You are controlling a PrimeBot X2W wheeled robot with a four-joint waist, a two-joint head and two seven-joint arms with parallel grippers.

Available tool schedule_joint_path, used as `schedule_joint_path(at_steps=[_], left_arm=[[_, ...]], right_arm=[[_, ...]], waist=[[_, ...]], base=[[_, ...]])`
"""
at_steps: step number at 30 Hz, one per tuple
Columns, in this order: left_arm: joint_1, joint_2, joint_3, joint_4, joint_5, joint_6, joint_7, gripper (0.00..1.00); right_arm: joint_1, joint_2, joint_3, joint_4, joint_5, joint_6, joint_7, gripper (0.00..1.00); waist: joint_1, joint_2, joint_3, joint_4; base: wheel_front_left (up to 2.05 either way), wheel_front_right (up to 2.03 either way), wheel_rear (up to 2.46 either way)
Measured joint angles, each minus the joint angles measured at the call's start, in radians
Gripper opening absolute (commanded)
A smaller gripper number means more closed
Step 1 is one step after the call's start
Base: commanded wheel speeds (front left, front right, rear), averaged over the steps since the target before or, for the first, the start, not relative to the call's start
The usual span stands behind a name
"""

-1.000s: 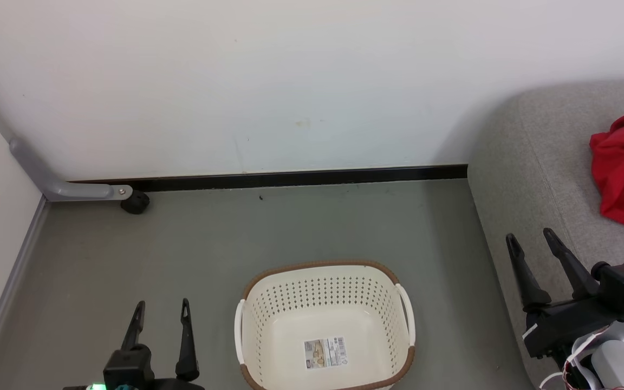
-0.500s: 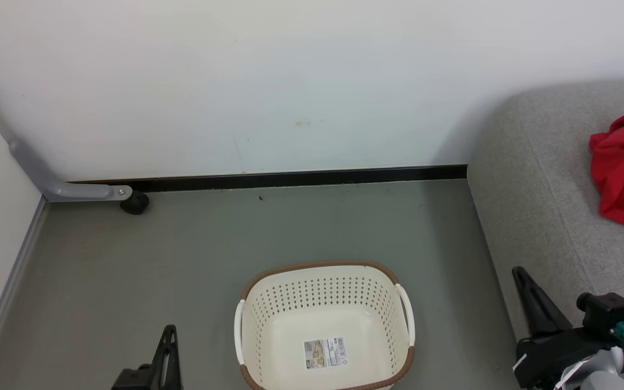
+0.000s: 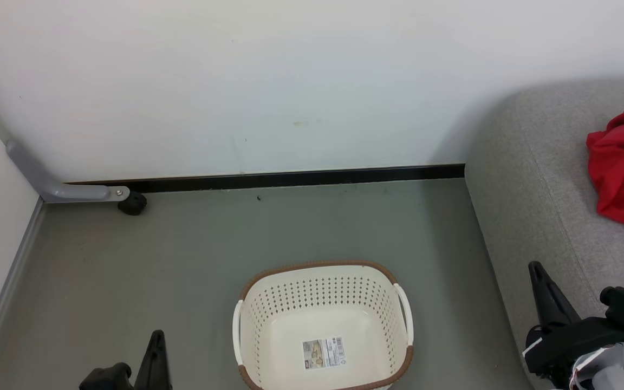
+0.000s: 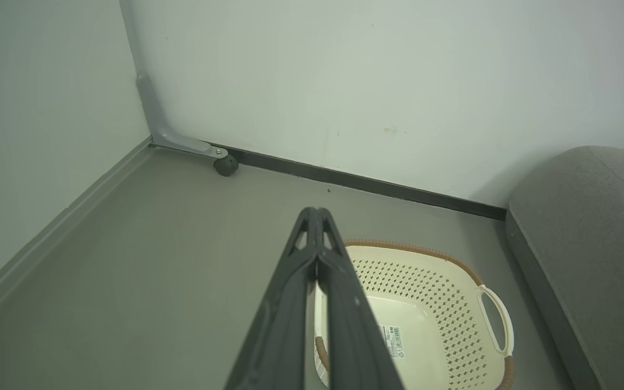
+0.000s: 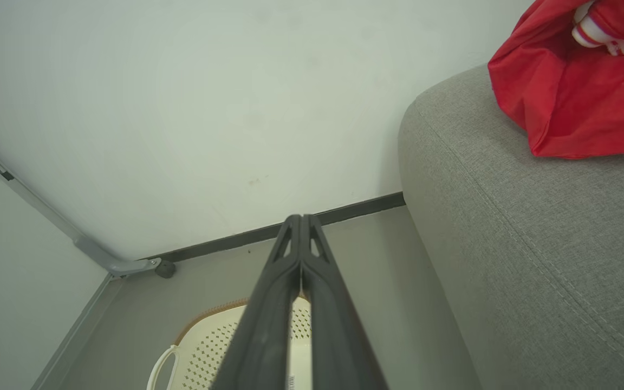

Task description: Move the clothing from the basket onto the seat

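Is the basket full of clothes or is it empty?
Empty. The basket shows a bare bottom with a label sticker on it, and the red clothing lies on the grey seat.

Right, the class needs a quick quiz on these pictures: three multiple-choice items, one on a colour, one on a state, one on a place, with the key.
1. The basket has a rim coloured: A blue; B brown; C black.
2. The left gripper and the right gripper are: A shut and empty; B wide open; C shut on cloth.
3. The red clothing lies: A in the left gripper; B inside the basket; C on the grey seat.
Key: 1 B, the woven-look rim is brown. 2 A, each wrist view shows the two fingers pressed together with nothing between. 3 C, the red fabric rests on the seat.
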Motion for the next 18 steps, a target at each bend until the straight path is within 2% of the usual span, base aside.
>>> schedule_joint_path(at_steps=[18], left_arm=[[-0.011,-0.006,0.04,-0.006,-0.242,-0.044,0.062,0.0]], right_arm=[[0.003,0.035,-0.074,-0.023,0.201,0.008,0.068,0.0]], waist=[[0.0,0.0,0.001,-0.006]], base=[[0.0,0.0,0.0]])
